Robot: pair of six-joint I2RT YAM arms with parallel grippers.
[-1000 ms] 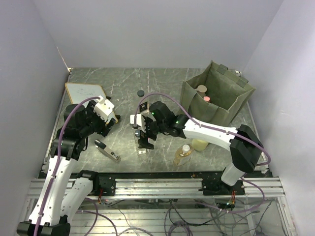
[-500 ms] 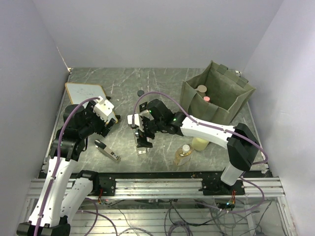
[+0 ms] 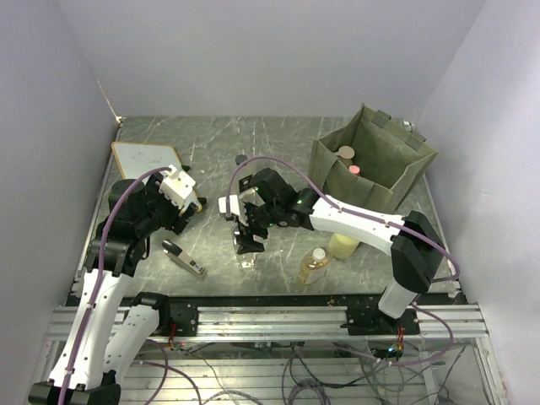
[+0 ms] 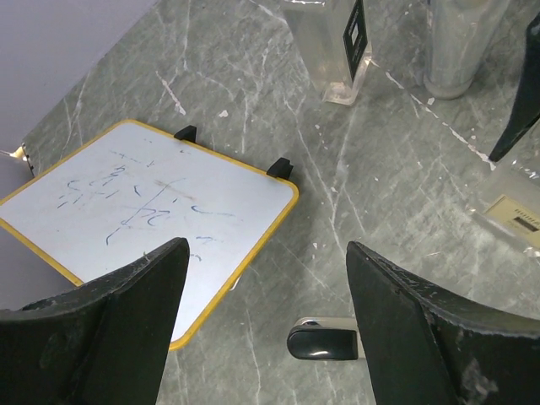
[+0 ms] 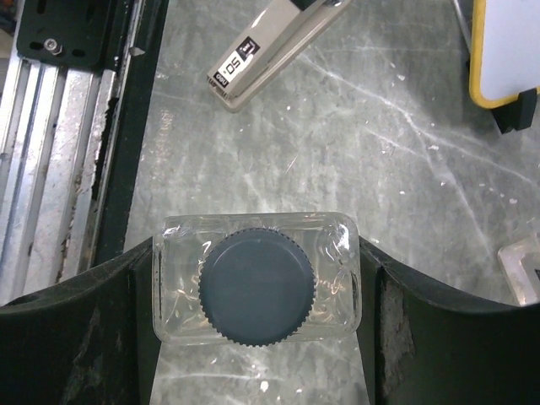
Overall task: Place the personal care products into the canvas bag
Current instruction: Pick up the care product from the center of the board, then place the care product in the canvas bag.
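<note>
Step in hand: pick-up of one product, bagging to follow.

Near edge: a slim gadget (image 3: 184,258) lies left of centre. An amber bottle (image 3: 313,267) with a white cap stands right of centre, and a pale yellow bottle (image 3: 343,246) stands just behind it. Both wait their turn.

Mid-tabletop: the right end effector (image 3: 248,242) sits over the clear bottle (image 5: 257,289), which is upright with a dark cap. In the wrist view its fingers (image 5: 80,329) lie against both side walls with no gap visible. I judge the bottle gripped but not lifted, its base apparently on the tabletop.

The left end effector (image 4: 266,253) hovers toward the left edge, spread wide and empty. The white board (image 4: 143,211) lies beneath it toward the far left corner.

Far right corner: the canvas bag (image 3: 336,175) stands open with two capped containers (image 3: 346,153) already inside.

Next move, my judgement: lift straight up, high enough to clear the bag's near wall, then swing right and away. The amber and pale bottles stand close to the right forearm's path, so a low sweep risks toppling them. Release should go to the free side of the bag.
</note>
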